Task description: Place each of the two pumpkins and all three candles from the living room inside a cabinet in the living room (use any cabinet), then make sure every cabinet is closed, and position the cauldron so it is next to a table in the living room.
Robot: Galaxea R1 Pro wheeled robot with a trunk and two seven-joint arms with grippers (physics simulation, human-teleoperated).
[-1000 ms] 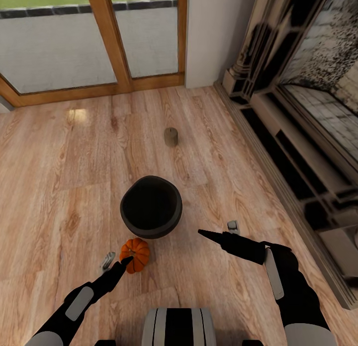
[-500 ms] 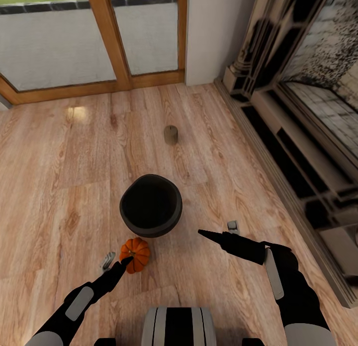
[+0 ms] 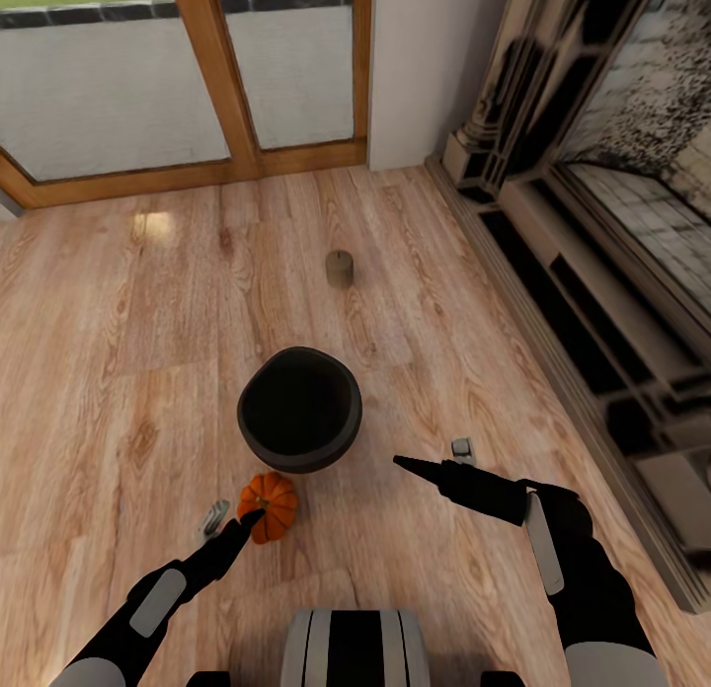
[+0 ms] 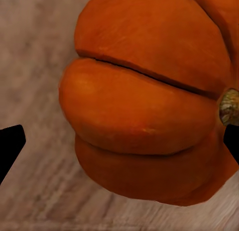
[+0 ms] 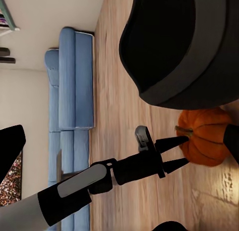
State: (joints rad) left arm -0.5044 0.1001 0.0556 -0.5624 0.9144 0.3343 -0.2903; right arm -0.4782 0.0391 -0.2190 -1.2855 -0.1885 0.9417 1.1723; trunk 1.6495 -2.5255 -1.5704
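Head view: unlabelled pumpkin (image 3: 268, 505) beside cauldron (image 3: 299, 409).

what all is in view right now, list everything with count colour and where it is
pumpkin: 1, orange, on the floor just in front of the cauldron
cauldron: 1, black, mid-floor
candle: 1, olive-brown, upright on the floor beyond the cauldron
sofa: 1, blue, by the wall
glass doors: wood-framed, far wall
floor: light wood planks
left gripper: black, open over one side of the pumpkin
right gripper: black, open, empty, right of the cauldron
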